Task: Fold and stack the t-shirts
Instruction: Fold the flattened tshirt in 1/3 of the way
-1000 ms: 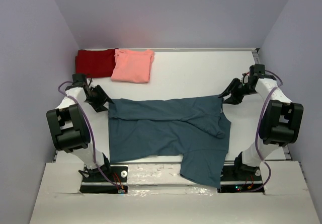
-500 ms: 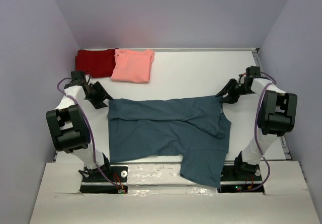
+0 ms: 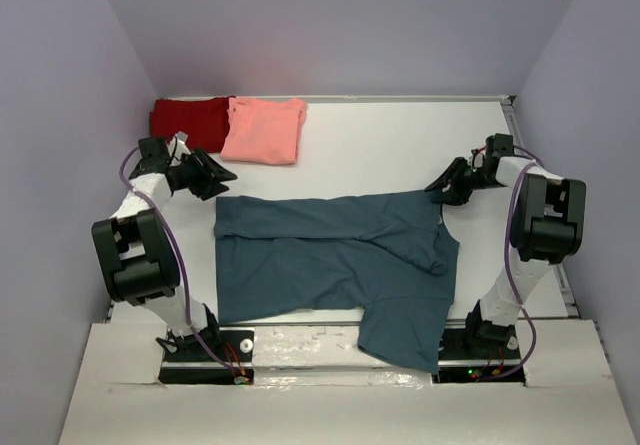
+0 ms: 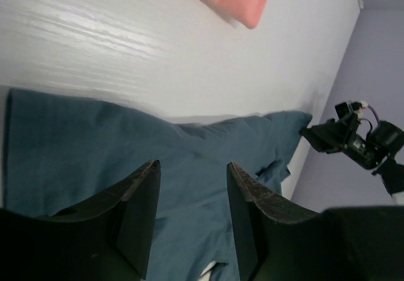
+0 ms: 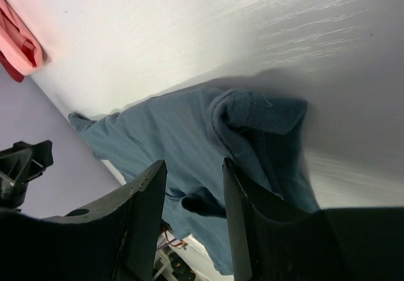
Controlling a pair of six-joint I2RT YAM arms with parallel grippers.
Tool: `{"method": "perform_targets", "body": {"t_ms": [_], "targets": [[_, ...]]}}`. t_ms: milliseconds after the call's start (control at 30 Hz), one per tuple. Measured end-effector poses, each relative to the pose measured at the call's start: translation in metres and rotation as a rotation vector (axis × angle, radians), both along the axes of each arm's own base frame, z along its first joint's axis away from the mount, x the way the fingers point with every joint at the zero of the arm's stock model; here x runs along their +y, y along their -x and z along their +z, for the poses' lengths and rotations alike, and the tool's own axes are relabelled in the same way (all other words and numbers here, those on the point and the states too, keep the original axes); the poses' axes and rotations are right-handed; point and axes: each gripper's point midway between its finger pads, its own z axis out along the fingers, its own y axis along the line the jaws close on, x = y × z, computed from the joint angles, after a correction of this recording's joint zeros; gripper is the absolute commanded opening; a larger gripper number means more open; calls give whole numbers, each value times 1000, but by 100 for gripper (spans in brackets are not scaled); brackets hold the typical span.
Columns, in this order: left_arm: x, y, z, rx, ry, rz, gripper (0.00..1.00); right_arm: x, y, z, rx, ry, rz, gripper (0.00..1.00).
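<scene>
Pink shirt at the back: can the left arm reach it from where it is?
Probably yes. The left gripper hovers open close to the salmon-pink t-shirt, with only table surface between them. The dark red t-shirt lies beside it, not in the way.

You have the dark teal-blue t-shirt (image 3: 330, 260) spread over the near half of the white table (image 3: 400, 145). Its far edge is folded over in a band, and one lower corner hangs past the table's near edge on the right. Your left gripper (image 3: 222, 178) sits just beyond the shirt's far-left corner, clear of the cloth. Your right gripper (image 3: 440, 187) is at the far-right corner; contact cannot be judged. At the far left, the folded salmon-pink t-shirt (image 3: 265, 130) overlaps the folded dark red t-shirt (image 3: 185, 123).
</scene>
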Motion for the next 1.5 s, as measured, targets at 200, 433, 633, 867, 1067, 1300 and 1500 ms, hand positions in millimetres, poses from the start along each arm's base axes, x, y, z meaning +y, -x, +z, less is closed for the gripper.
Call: {"method": "perform_targets", "body": {"t_ms": [200,433,633,867,1067,1300,1500], "targets": [[-35,3,-31,78,120,-113,54,2,2,-13,34,-18,2,34],[-89,18,-53,156,178,-262,25,2,0,-13,36,-24,-6,0],[-104,26,-64,195,199,-303,13,1,1,-16,43,-18,-9,0],[-100,37,-79,258,181,-316,0,0,1,-17,47,-11,-12,0],[-92,44,-101,331,116,-307,0,-3,0,-27,71,6,-18,0],[-84,39,-104,369,48,-279,0,-12,-3,-37,117,61,-36,0],[-75,20,-103,362,-12,-253,0,-21,-14,-37,119,107,-52,0]]}}
